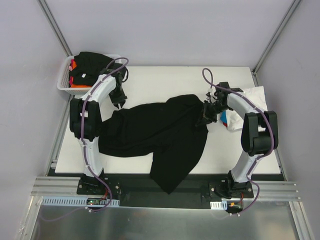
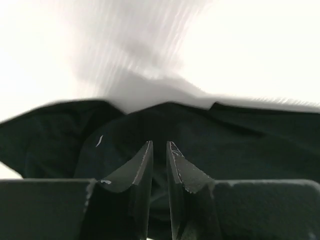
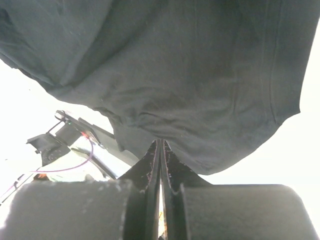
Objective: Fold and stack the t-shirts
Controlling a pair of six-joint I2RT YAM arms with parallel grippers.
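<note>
Right pincer, shut and empty, hangs over the black t-shirt on the table; left pincer, slightly apart, hangs over it.

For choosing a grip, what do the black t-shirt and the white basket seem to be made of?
The black t-shirt: soft matte cloth, probably cotton; it drapes and wrinkles. The basket: likely rigid white plastic; it keeps straight walls.
</note>
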